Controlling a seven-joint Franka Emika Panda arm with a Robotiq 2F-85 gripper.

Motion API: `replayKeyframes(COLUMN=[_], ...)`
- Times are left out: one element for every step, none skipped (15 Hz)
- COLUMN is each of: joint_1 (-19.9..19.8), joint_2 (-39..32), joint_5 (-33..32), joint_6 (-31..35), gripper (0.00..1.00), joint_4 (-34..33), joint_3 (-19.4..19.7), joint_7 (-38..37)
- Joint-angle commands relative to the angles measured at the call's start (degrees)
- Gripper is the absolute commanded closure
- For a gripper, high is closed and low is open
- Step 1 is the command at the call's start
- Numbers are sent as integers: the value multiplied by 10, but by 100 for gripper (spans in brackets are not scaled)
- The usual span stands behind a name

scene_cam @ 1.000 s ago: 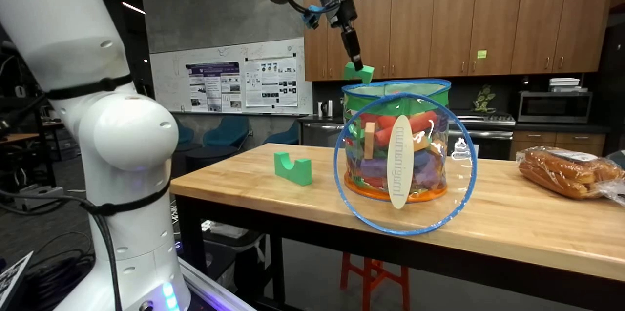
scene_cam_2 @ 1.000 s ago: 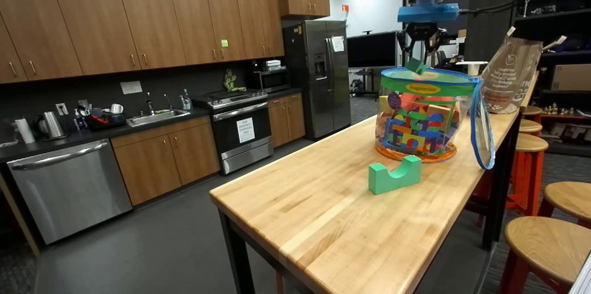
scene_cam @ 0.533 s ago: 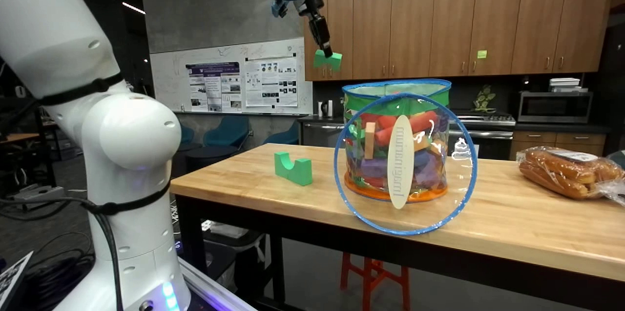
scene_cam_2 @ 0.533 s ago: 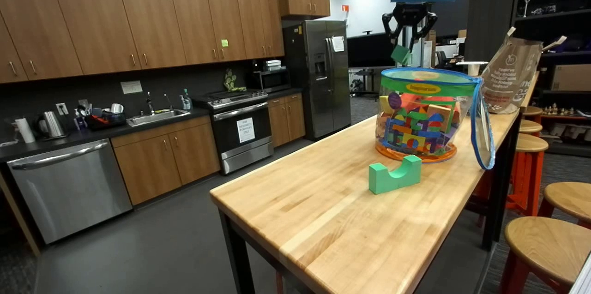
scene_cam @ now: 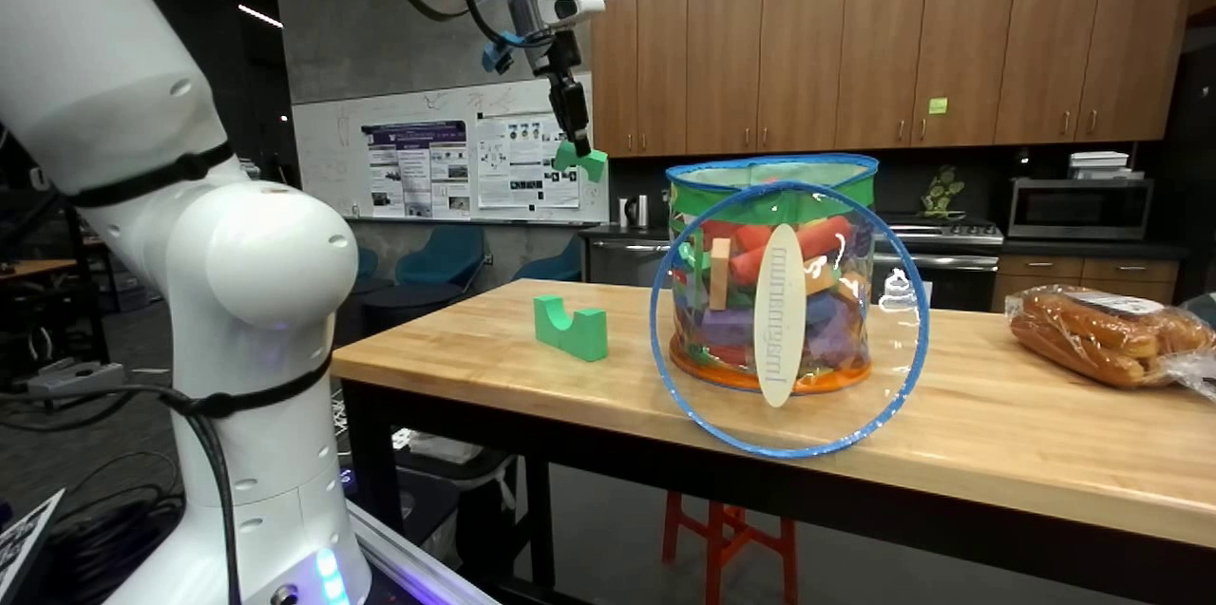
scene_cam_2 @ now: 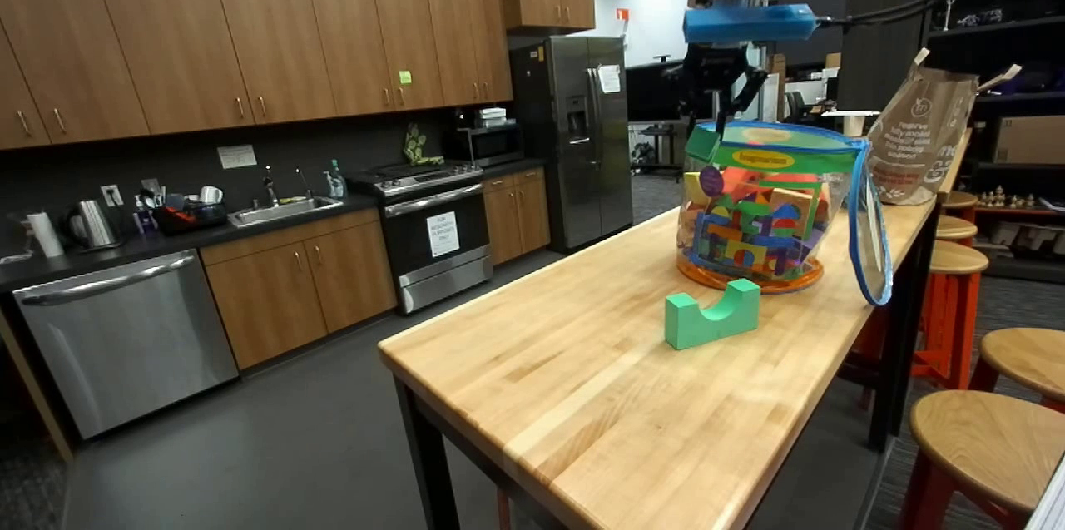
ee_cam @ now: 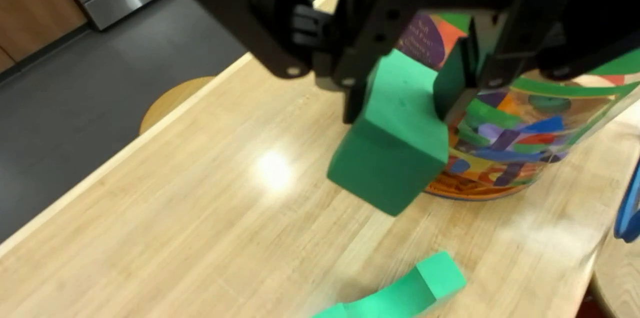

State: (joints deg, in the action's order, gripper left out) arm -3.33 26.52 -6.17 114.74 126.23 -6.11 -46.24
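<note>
My gripper (ee_cam: 400, 101) is shut on a green block (ee_cam: 390, 168) with a curved notch, held tilted in the air. In both exterior views the held block (scene_cam: 594, 165) (scene_cam_2: 703, 146) is above the table, beside the bin near its rim height. The clear round bin (scene_cam: 689, 198) (scene_cam_2: 799, 157) has a green band, a blue rim and an orange base, and holds many coloured blocks. Its round clear lid (scene_cam: 779, 320) hangs open at the side. A second green block (scene_cam: 573, 330) with a U-shaped notch lies on the table, also in the wrist view (ee_cam: 440, 278).
The wooden table (scene_cam_2: 582, 397) bears the bin. A bag of bread rolls (scene_cam: 1107, 334) lies beyond the bin. A brown paper bag (scene_cam_2: 915, 135) stands at the far end. Stools (scene_cam_2: 990, 430) line one long side. Kitchen counters with a stove (scene_cam_2: 433, 210) stand across the floor.
My gripper has moved from over the bin's rim to beside the bin, rising first and then lowering, with the green block held throughout. The bin and the block on the table have not moved.
</note>
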Motion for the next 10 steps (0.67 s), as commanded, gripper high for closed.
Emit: replayKeyframes(joint_1=[1, -3, -3, -4, -3, -4, -7, -8, -9, -7], joint_2=[6, 5, 5, 6, 8, 10, 11, 11, 11, 10], joint_5=[12, 6, 7, 7, 6, 0, -7, -11, -17, -18], joint_6=[-3, -5, -7, -8, -8, -6, -2, -1, 1, 0], gripper=[85, 85, 85, 85, 85, 85, 85, 85, 85, 85], joint_4=[34, 41, 49, 58, 67, 77, 86, 93, 99, 104], joint_3=[-14, -22, -25, -30, -34, -41, -47, -52, -56, -59], joint_7=[-10, -28, -38, -54, -68, -87, -111, -134, -158, -180])
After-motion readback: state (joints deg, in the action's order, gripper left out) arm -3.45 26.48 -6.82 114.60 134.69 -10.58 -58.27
